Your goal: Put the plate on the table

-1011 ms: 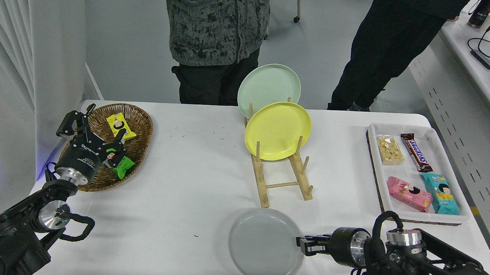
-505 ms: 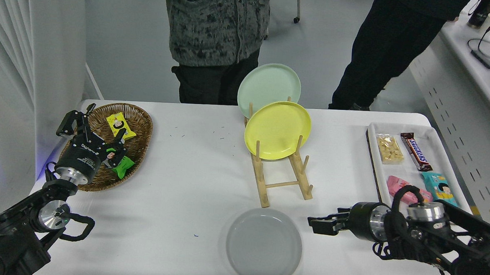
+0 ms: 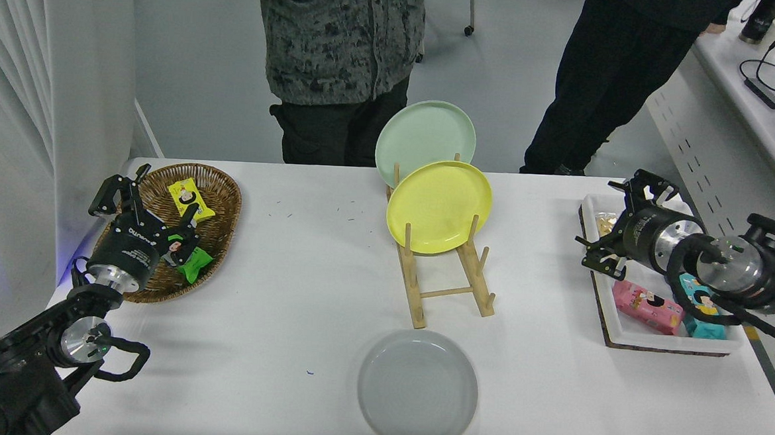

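Grey plate [image 3: 418, 388] lies flat on the white table [image 3: 290, 305], bottom centre; right gripper [image 3: 616, 223], fingers spread and empty, at right edge.

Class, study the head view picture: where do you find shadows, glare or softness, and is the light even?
Head view: even, soft overhead light; the round light-grey matte plate shows no glare and casts only a faint shadow on the white table; the wooden plate rack throws a pale shadow too; a small blue glow sits at the left edge; the picture is sharp throughout.
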Controlling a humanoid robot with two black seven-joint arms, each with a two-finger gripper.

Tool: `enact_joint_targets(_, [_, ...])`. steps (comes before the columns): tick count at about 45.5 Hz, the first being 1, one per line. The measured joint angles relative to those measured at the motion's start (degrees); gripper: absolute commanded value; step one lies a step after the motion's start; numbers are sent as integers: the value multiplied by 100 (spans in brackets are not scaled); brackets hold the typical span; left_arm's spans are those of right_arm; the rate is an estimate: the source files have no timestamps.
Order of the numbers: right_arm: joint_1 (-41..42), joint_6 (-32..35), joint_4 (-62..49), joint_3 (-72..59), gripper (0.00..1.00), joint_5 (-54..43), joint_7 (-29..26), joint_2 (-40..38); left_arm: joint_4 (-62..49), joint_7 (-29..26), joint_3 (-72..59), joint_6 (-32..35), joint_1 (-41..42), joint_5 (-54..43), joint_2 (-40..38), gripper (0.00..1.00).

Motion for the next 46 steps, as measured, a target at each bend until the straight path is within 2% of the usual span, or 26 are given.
enact_joint_targets(6, [138,788,-487,-166,99,-1440,386,-28,0,0,0,0,0,-1,0,98])
enact_joint_targets(11, [173,1083,-683,-240,99,-2313,720,-43,0,0,0,0,0,-1,0,98])
enact_joint_targets(12, [183,1198,-759,-295,99,-2717,895,-47,0,0,0,0,0,-1,0,98])
enact_joint_targets(19, [93,1402,-1020,-508,99,-3716,1728,69,0,-1,-1,0,0,-2,0,98])
enact_joint_targets(29, [-628,1487,-1783,28,99,-3836,2431,724,0,-1,-3,0,0,-1,0,98])
enact_joint_targets(46, [-1604,1618,-2550,1499,100,-2718,2743,1659,0,-7,-2,0,0,-1,0,98])
